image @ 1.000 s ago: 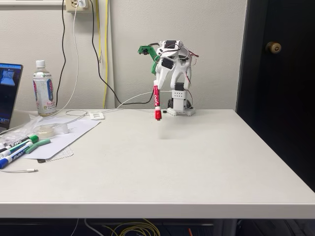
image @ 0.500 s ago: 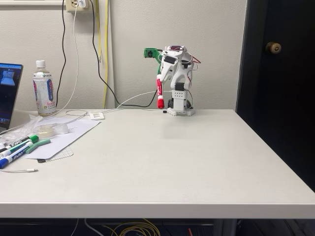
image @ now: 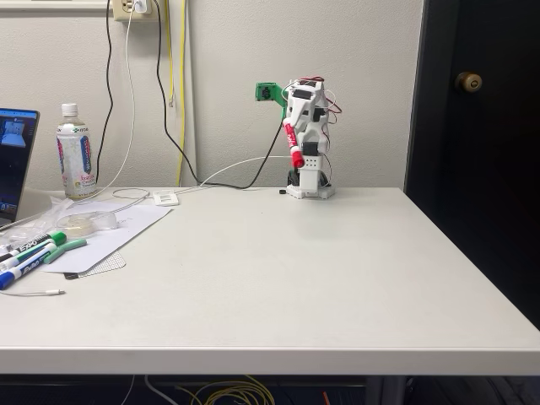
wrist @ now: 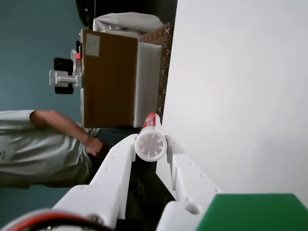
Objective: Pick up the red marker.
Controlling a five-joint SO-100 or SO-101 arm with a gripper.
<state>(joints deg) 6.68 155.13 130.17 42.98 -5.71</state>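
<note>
The gripper (wrist: 150, 150) is clamped on the red marker (image: 294, 148), holding it tilted, cap down, well above the desk (image: 278, 270) beside the arm's base, so the pickup looks done.

One red marker (image: 294, 145) is in the gripper (image: 291, 135). At the bench's (image: 337, 278) left edge lie several green- and blue-capped markers (image: 34, 253), beside one bottle (image: 76, 152).
</note>
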